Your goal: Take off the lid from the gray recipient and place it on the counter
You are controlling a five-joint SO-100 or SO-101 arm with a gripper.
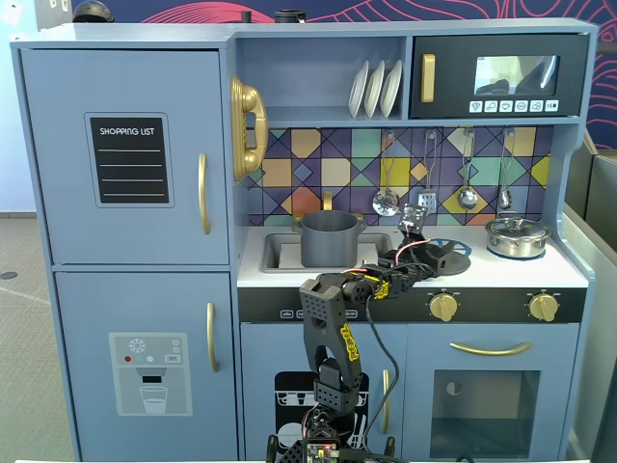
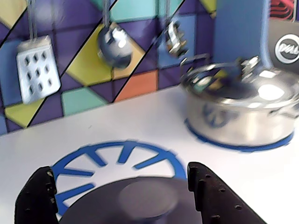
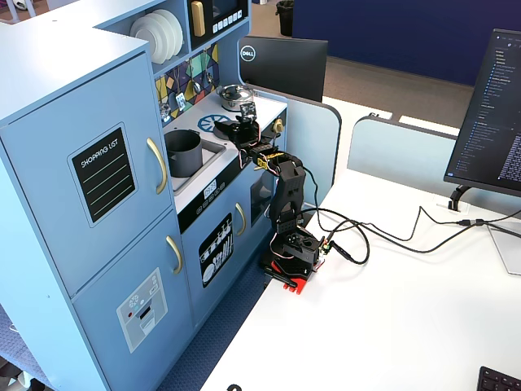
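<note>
The dark gray lid [image 2: 100,207] with its central knob [image 2: 147,200] lies flat on the white counter [image 2: 140,116], on the near part of a blue burner print [image 2: 117,151]. My gripper [image 2: 119,169] is open, its black fingers [image 2: 35,196] standing wide on either side of the lid and touching nothing. In a fixed view the gripper [image 1: 439,256] hovers over the lid [image 1: 463,260], right of the gray recipient [image 1: 330,238]. That pot stands uncovered in the sink basin. It also shows in the other fixed view [image 3: 184,152].
A shiny silver pot with its lid [image 2: 240,109] stands on the right burner print, and also shows in a fixed view [image 1: 517,235]. A slotted spatula [image 2: 37,67], ladle [image 2: 114,46] and other utensils hang on the tiled back wall. The sink basin [image 1: 280,253] is left of the arm.
</note>
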